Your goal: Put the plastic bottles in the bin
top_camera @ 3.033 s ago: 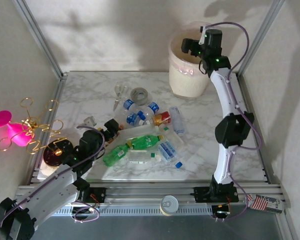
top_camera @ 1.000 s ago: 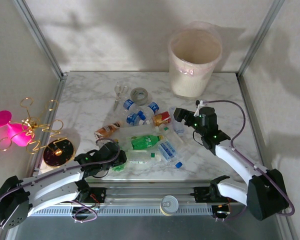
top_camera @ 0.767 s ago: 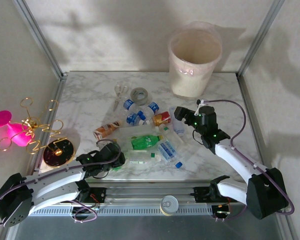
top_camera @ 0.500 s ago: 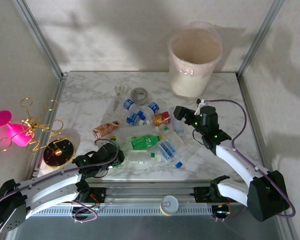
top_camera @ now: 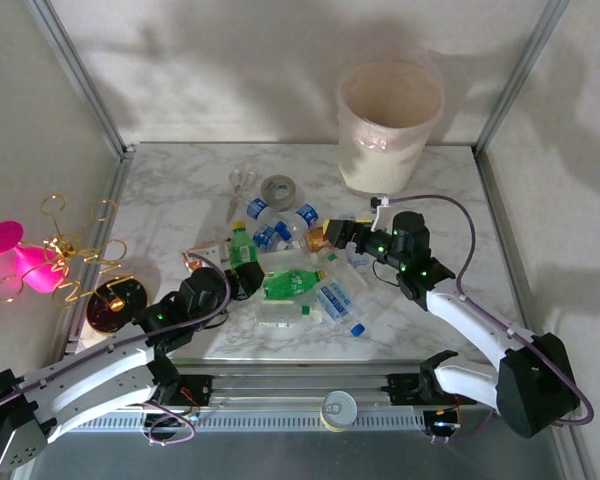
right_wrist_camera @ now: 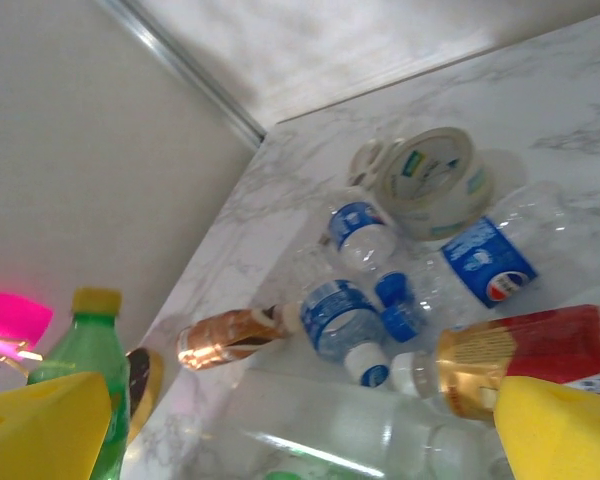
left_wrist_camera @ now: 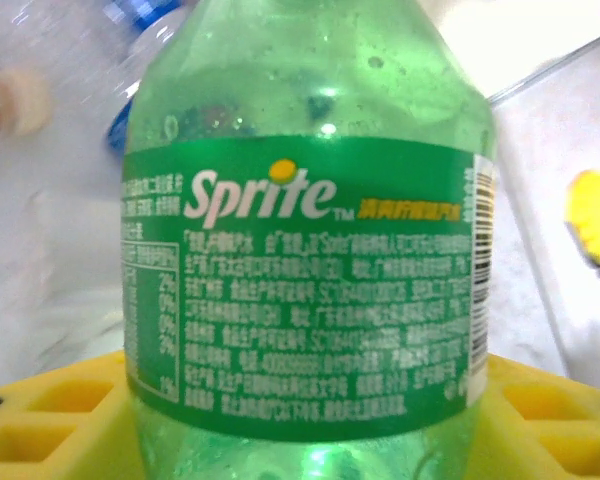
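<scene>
Top view: left tool (top_camera: 242, 270) is clamped on the green Sprite bottle (top_camera: 242, 243). The bottle is upright, yellow cap up, at the near-left edge of the pile. Bin (top_camera: 385, 160) sits at the far right of the surface (top_camera: 170, 190), well apart from that tool, diagonally away and to the right across the pile. Right tool (top_camera: 344, 238) is the nearer one to the bin, high over the pile's right side, just beside the red-label bottle (top_camera: 323, 237).

Left wrist: the Sprite label faces the camera, long axis vertical, crosswise to the yellow pads (left_wrist_camera: 65, 405) bracketing its lower body on both sides. Grip looks low on the body, so I'd expect some sway on the carry.

Right wrist: right tool (right_wrist_camera: 300, 415) is spread wide, nothing gripped. A clear bottle (right_wrist_camera: 360, 430) lies under the gap, long axis roughly pad to pad, so it's badly aligned for a pinch. The red-label bottle (right_wrist_camera: 525, 350) lies just off the right pad, also sideways. Tape roll (right_wrist_camera: 425, 170) sits beyond, not a target.
</scene>
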Motion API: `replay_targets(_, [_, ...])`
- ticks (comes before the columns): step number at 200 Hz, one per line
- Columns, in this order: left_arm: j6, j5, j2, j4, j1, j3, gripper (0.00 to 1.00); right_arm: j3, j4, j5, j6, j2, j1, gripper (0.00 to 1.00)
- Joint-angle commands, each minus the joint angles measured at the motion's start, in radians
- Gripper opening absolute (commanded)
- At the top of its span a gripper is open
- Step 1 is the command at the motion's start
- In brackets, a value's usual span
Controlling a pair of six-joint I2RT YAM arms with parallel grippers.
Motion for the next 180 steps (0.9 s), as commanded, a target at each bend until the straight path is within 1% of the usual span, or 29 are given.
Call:
replay_targets(1, [0.121, 0.037, 0.061, 0.267, -0.010, 0.009, 0.40, 0.062, 0.042, -0.054, -0.018, 0.008, 0.040, 0.99])
replay_targets(24, [0.178, 0.088, 0.155, 0.368, -0.012, 0.049, 0.39, 0.097, 0.025, -0.054, -0.032, 0.022, 0.075, 0.99])
replay_targets(45, [0.229, 0.116, 0.233, 0.377, -0.032, 0.100, 0.39, 0.115, 0.031, -0.069, -0.041, 0.040, 0.105, 0.99])
replay_targets(68, [0.262, 0.105, 0.293, 0.372, -0.066, 0.138, 0.40, 0.136, 0.031, -0.087, -0.051, 0.075, 0.139, 0.96])
replay_targets(99, [0.272, 0.101, 0.332, 0.399, -0.100, 0.153, 0.40, 0.146, 0.055, -0.102, -0.037, 0.128, 0.171, 0.92])
replay_targets(141, [0.297, 0.085, 0.367, 0.392, -0.137, 0.176, 0.41, 0.145, 0.106, -0.145, 0.004, 0.178, 0.195, 0.91])
replay_targets(180, [0.297, 0.077, 0.378, 0.405, -0.147, 0.177, 0.43, 0.138, 0.134, -0.174, 0.032, 0.215, 0.195, 0.79])
